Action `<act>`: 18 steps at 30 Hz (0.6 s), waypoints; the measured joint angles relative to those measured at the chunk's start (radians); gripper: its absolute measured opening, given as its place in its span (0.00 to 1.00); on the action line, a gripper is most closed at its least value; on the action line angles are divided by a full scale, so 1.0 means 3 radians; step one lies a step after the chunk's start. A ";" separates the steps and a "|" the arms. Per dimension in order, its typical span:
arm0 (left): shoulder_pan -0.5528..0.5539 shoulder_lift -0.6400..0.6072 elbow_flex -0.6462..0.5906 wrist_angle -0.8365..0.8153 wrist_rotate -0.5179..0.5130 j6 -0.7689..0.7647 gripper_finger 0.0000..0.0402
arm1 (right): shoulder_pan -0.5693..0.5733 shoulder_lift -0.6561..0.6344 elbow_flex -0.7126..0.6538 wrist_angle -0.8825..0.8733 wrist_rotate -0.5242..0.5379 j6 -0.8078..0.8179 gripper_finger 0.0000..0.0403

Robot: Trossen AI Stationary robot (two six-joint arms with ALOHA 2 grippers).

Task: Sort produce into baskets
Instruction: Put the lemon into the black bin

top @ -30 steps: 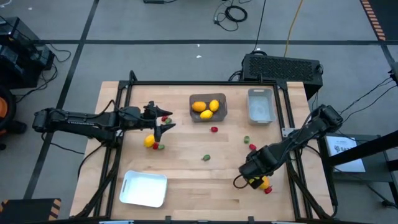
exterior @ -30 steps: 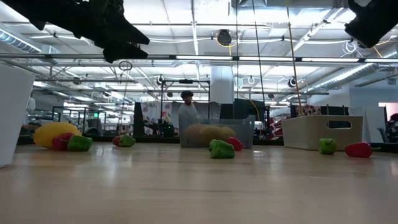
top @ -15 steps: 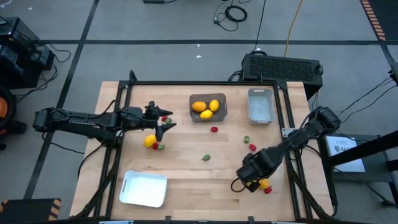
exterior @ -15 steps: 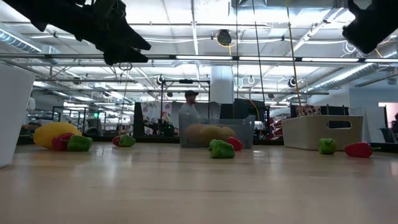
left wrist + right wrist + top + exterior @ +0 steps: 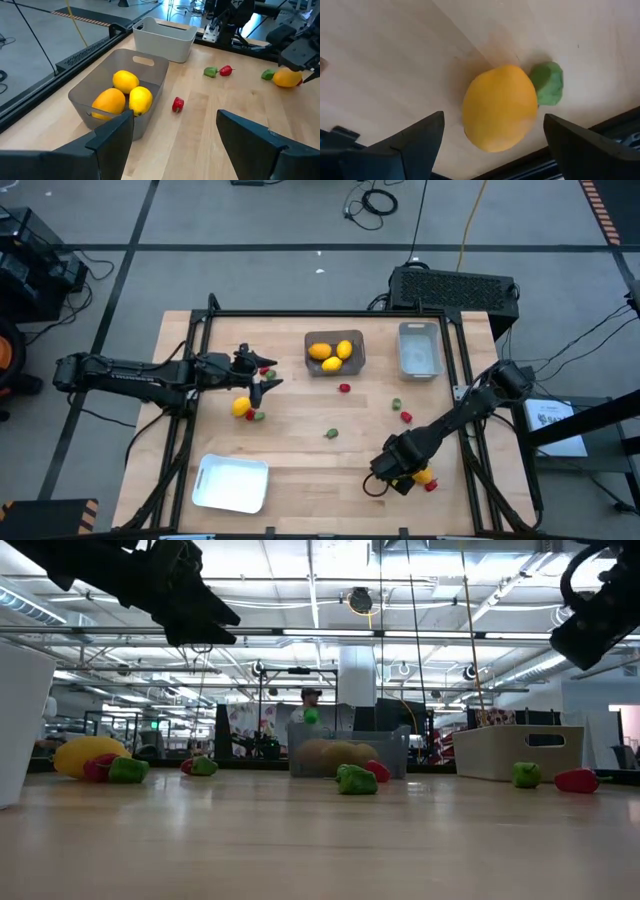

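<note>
Starting far left of the dark grey bin [image 5: 335, 354]: white tray [image 5: 232, 483] sits near the counter [image 5: 300, 470] front edge, nothing in it. Left hand [image 5: 262, 377] hangs just left of the bin, fingers spread, holding nothing; a yellow fruit [image 5: 241, 407] w/ small red + green bits touching it lies just below. The bin itself already holds three yellow/orange fruits [image 5: 122, 92]. A small red piece [image 5: 344, 388] sits just off its front wall. Pale grey bin [image 5: 419, 348] stands just right of it.

Far right + forward of the dark bin: right hand [image 5: 393, 470] hovers over an orange fruit [image 5: 500, 107], fingers wide, one each side, not touching it yet. Green piece [image 5: 547, 83] touches the fruit.

My read: step = grab this orange. Centre on its widest part, drop straight down, close slowly so it doesn't roll out. Keep the finger on the green side clear of the green bit, else both get pinched. Counter edge is near, so don't nudge it outward.
</note>
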 joint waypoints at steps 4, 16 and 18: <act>0.0000 0.0000 0.0001 0.0002 0.0000 -0.0002 0.72 | 0.0001 0.0001 -0.0189 0.0121 -0.0029 0.0105 0.82; 0.0000 0.0000 0.0001 0.0002 0.0000 -0.0009 0.72 | 0.0051 0.0002 -0.0480 0.0583 -0.0149 0.0271 0.79; 0.0000 0.0000 0.0001 0.0002 0.0000 -0.0009 0.72 | 0.0051 0.0002 -0.0481 0.0587 -0.0153 0.0287 0.75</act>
